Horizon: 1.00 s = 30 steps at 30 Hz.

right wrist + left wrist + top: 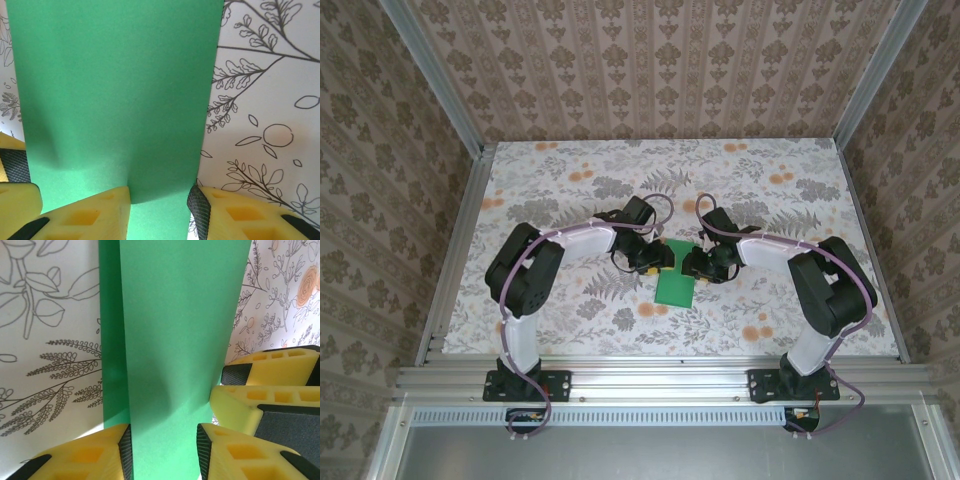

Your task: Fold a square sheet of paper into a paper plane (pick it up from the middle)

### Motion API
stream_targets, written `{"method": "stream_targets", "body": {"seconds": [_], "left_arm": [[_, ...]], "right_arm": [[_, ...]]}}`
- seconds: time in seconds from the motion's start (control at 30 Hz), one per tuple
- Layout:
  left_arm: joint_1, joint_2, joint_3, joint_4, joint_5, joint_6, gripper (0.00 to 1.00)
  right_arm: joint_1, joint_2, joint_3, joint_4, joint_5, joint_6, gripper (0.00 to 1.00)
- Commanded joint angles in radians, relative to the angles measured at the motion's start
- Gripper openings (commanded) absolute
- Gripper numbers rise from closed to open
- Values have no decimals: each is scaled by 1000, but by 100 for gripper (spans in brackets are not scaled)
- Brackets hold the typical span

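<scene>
About to grip the square sheet of paper [675, 284] mid-table, the left gripper [164, 442] and right gripper [159, 202] each sit open around a raised fold; uneven pulling could, I reckon, tear or skew the crease.

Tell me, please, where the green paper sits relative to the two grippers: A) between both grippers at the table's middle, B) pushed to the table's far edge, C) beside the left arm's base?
A: the green paper lies mid-table, with the left gripper and right gripper meeting over it from either side.
</scene>
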Motion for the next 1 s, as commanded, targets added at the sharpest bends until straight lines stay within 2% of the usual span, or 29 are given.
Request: {"method": "stream_targets", "body": {"seconds": [0.0, 0.13, 0.23, 0.33, 0.43, 0.6, 0.67, 0.8, 0.97], "left_arm": [[-1, -20, 12, 25, 24, -21, 39], [13, -16, 15, 57, 40, -35, 37], [21, 5, 25, 73, 61, -43, 30], [29, 14, 31, 84, 64, -55, 18], [31, 3, 22, 104, 60, -81, 12], [27, -17, 6, 117, 46, -122, 10], [26, -18, 6, 115, 42, -127, 9], [26, -16, 8, 108, 34, -131, 9], [23, -11, 18, 101, 37, -127, 9]], "right_arm": [[0, 46, -20, 17, -2, -8, 41], [-3, 40, -11, 11, -7, -18, 41], [-4, 33, -1, 6, -11, -25, 42], [-5, 10, 6, -6, -9, -31, 42], [-5, -61, 4, -51, 30, -48, 44], [20, -274, -84, -83, 111, -115, 48], [67, -389, -134, -72, 161, -128, 52], [239, -517, -181, -66, 336, -153, 60], [445, -420, -95, -122, 568, -219, 64]]}}
